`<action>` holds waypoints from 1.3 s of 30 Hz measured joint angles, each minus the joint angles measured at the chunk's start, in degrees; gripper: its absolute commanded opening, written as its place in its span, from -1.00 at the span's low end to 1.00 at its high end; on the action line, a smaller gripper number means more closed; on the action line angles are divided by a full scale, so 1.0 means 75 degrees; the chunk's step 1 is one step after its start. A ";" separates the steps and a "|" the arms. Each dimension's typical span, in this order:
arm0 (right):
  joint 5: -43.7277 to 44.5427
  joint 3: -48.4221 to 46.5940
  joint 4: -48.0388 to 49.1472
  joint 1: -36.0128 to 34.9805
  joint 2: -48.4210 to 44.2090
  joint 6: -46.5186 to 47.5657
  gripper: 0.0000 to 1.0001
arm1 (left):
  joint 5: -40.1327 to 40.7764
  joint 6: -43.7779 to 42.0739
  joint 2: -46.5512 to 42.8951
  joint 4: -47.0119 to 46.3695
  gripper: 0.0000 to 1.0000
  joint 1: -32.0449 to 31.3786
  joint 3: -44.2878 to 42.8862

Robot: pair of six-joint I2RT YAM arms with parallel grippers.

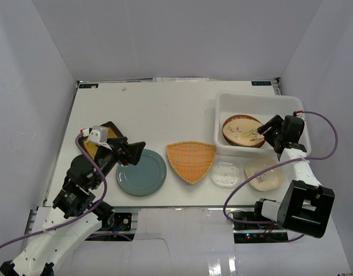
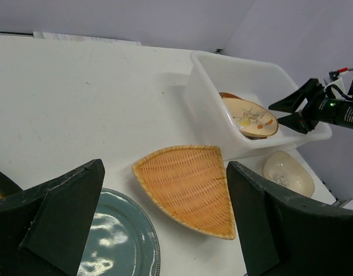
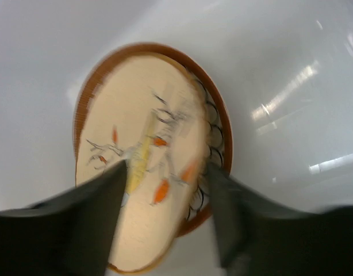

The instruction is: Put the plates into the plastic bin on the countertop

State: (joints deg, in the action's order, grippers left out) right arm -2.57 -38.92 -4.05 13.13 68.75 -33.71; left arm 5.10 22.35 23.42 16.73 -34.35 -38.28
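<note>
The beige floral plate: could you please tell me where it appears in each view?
Top external: beige floral plate right of centre, in the plastic bin.
Left wrist: plate upper right, in that bin.
Right wrist: plate at centre.
Shared landmark: the bin's white wall.

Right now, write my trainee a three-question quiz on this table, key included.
1. Count: how many plates lie in the plastic bin?
2. True or false: the orange woven triangular plate lies between the teal plate and the clear dish.
3. Which is topmost in the bin? A) teal plate B) beige floral plate C) clear dish
Key: 1 two; 2 true; 3 B.
</note>
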 measured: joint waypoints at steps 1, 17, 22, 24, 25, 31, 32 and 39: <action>0.0055 -0.0064 0.0035 -0.0003 0.0041 0.0000 0.70 | 0.0000 0.0003 0.0000 0.0000 0.96 0.0000 0.0000; 0.0938 -0.1661 -0.0289 -0.3468 -0.0154 0.0819 -0.35 | 0.0140 0.0003 0.0108 0.0003 0.96 0.0003 -0.0020; 0.0714 -0.3104 0.0198 -0.6271 0.1836 0.0860 -0.44 | 0.0551 0.0023 0.0143 0.0000 0.96 0.0009 -0.0055; 0.0280 -0.3794 0.0498 -0.6953 0.2914 0.0793 -0.21 | 0.0816 0.0041 -0.0052 0.0000 0.96 0.0012 -0.0055; 0.0047 -0.4223 0.0571 -0.7224 0.3503 0.0743 -0.09 | 0.0962 0.0061 -0.0204 -0.0012 0.96 0.0015 -0.0055; -0.1137 -0.7146 0.0799 -0.7915 0.6866 0.0315 0.52 | 0.1810 0.0227 -0.1166 -0.0291 0.96 0.0023 -0.0052; -0.1314 -0.7647 0.0769 -0.7950 0.7347 0.0277 0.53 | 0.1877 0.0256 -0.1183 -0.0312 0.96 0.0032 -0.0044; -0.2291 -1.0247 0.0740 -0.8204 0.9853 -0.0379 0.36 | 0.1912 0.0662 -0.0804 -0.0207 0.96 0.0064 0.0192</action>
State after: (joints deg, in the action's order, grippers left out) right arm -19.75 -115.77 1.50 -48.40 142.65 -36.56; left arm 19.44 27.31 17.39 15.18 -33.87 -36.84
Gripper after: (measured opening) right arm 0.700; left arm 0.978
